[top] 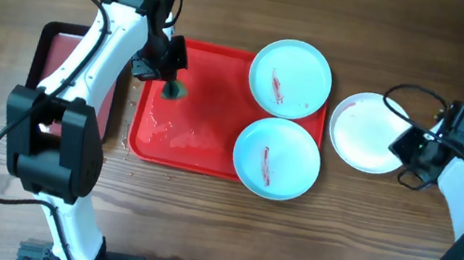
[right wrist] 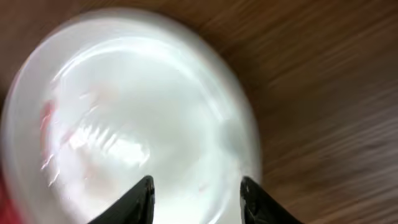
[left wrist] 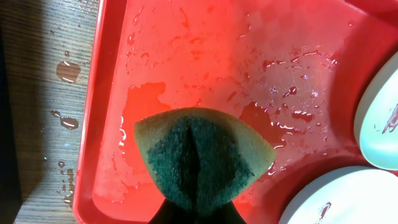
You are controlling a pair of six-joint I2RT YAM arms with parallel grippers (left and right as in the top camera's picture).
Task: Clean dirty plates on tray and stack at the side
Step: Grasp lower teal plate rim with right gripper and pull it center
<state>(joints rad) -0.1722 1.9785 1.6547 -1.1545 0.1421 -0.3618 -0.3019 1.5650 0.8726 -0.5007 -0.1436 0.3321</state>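
The red tray [top: 200, 120] lies mid-table, wet inside, and fills the left wrist view [left wrist: 205, 74]. Two light blue plates with red smears rest on its right part, one at the back [top: 290, 77] and one at the front [top: 276, 159]. The white plate [top: 364, 131] lies on the wood right of the tray. My left gripper [top: 172, 82] is shut on a green-and-yellow sponge [left wrist: 202, 158], held folded over the tray's left part. My right gripper [right wrist: 196, 193] is open over the white plate's [right wrist: 130, 118] right edge; nothing is between the fingers.
A black-rimmed tray with a maroon inside [top: 53, 67] sits left of the red tray, partly under my left arm. Water drops lie on the wood [left wrist: 67, 70] beside the red tray's left rim. Cables loop near both arms.
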